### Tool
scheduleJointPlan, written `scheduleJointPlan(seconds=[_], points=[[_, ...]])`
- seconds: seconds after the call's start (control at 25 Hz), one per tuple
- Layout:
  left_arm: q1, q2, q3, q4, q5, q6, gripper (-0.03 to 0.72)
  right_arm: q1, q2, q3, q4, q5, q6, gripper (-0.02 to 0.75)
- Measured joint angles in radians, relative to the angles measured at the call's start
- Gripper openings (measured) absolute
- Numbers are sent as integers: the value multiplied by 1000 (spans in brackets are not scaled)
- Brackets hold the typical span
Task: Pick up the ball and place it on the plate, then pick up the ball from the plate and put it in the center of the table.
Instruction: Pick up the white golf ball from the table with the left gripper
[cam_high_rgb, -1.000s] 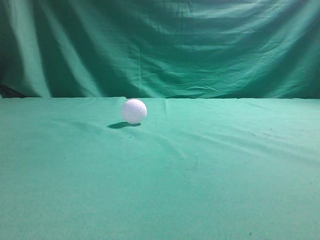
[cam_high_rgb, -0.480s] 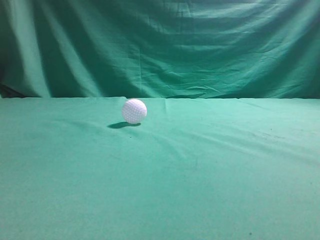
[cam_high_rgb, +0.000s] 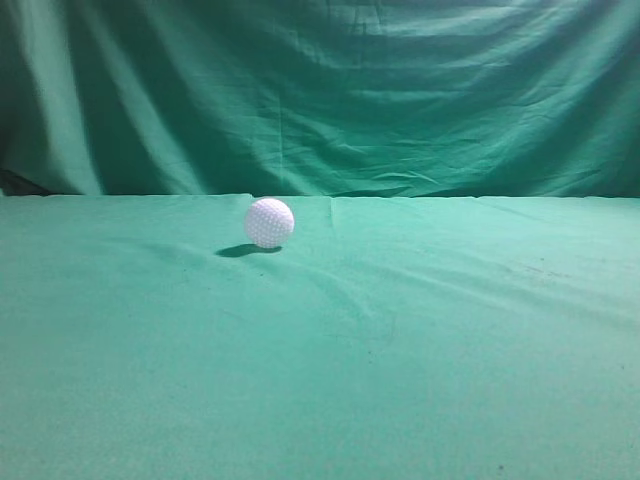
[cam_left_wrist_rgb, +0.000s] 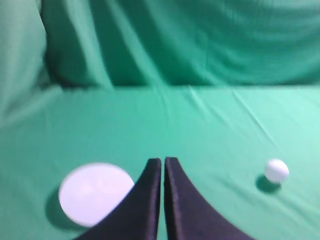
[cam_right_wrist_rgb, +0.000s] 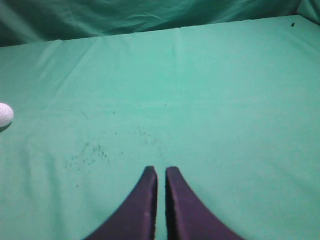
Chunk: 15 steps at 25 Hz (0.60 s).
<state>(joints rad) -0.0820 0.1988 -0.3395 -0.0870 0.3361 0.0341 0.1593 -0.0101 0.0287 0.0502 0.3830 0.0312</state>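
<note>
Behind the work surface you see a dark green cloth backdrop (cam_high_rgb: 330, 95) hanging in long folds and creases, filling the whole rear of the exterior view. It meets the lighter green surface along a straight horizontal edge. Light falls from the upper right, so shadows lie to the left

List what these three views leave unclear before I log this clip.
- Plate: seen only in the blurred left wrist view, its right edge behind the left gripper; outside the exterior view.
- Ball: dimples are lost to blur in the left wrist view; cut by the left edge in the right wrist view.
- Both arms: absent from the exterior view; only the fingers show, right gripper included.
- Table: its near edge runs beyond every frame.
</note>
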Motion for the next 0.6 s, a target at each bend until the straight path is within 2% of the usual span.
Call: scheduleJointPlan(seconds=[0.2, 0.44, 0.6], points=[[0, 140, -48, -134, 74, -2, 0, 0, 0, 0, 0, 0, 0, 47], [0, 213, -56, -195, 59, 0, 0, 0, 0, 0, 0, 0, 0, 47], [0, 288, -151, -281, 186, 126, 0, 0, 0, 0, 0, 0, 0, 47]])
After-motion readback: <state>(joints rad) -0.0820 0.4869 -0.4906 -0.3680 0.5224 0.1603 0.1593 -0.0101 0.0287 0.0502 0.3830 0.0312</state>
